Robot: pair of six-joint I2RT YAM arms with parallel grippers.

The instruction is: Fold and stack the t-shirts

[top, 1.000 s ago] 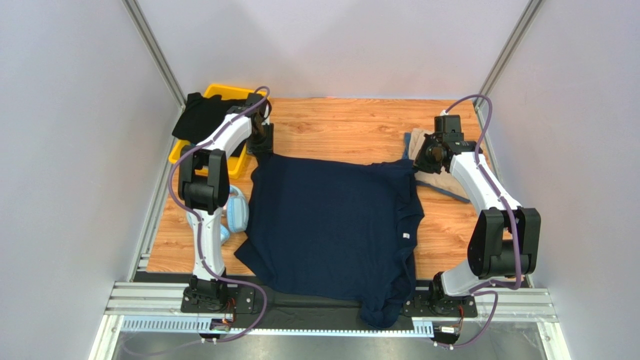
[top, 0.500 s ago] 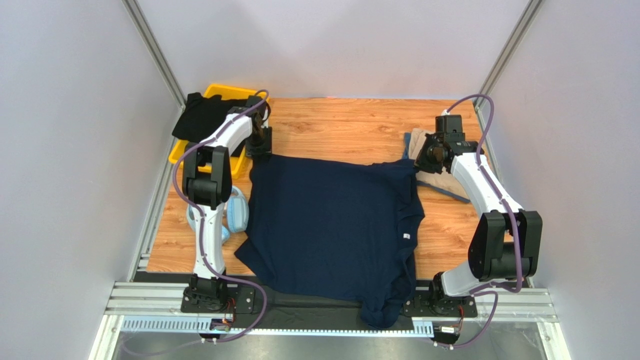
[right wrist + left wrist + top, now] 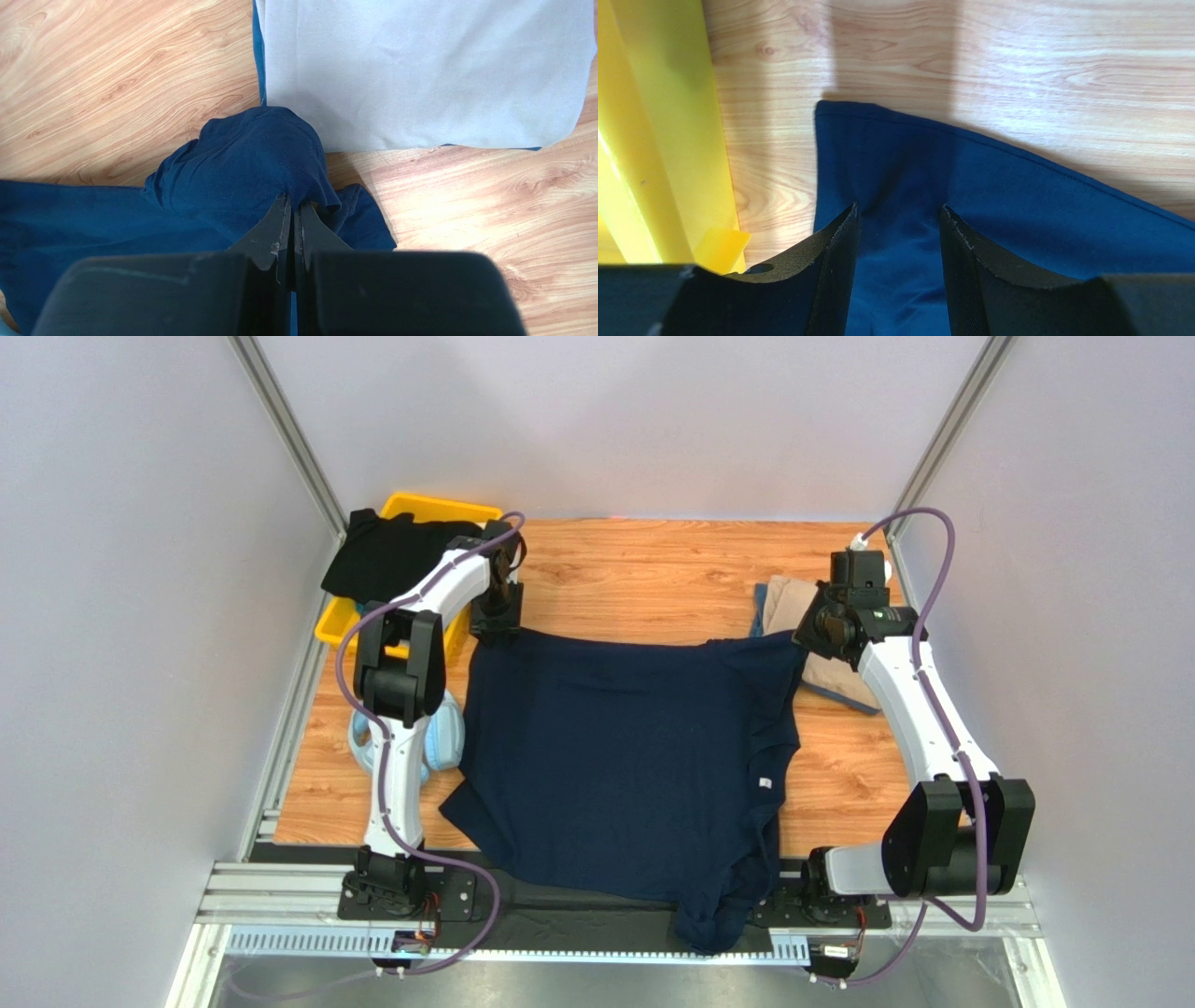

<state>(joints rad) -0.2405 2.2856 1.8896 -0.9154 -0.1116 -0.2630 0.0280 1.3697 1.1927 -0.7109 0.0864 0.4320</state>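
A dark navy t-shirt (image 3: 624, 756) lies spread flat across the middle of the table, its lower end hanging over the near edge. My left gripper (image 3: 494, 616) is open at the shirt's far left corner, and in the left wrist view its fingertips (image 3: 898, 217) straddle the navy cloth (image 3: 990, 203). At the far right corner my right gripper (image 3: 811, 634) is shut on a bunched fold of the navy shirt (image 3: 246, 161). A folded tan t-shirt (image 3: 831, 609) lies just beyond it and looks pale in the right wrist view (image 3: 421, 70). A black t-shirt (image 3: 382, 553) is draped over the bin.
The yellow bin (image 3: 428, 507) stands at the far left corner, close beside my left gripper (image 3: 898, 217). Light blue headphones (image 3: 442, 735) lie at the shirt's left edge, under the left arm. A blue cloth edge (image 3: 765, 599) shows beneath the tan shirt. Grey walls enclose the table.
My right gripper has moved up and a little to the right, drawing the navy shirt's far right corner with it. The left gripper has come down slightly at the far edge.
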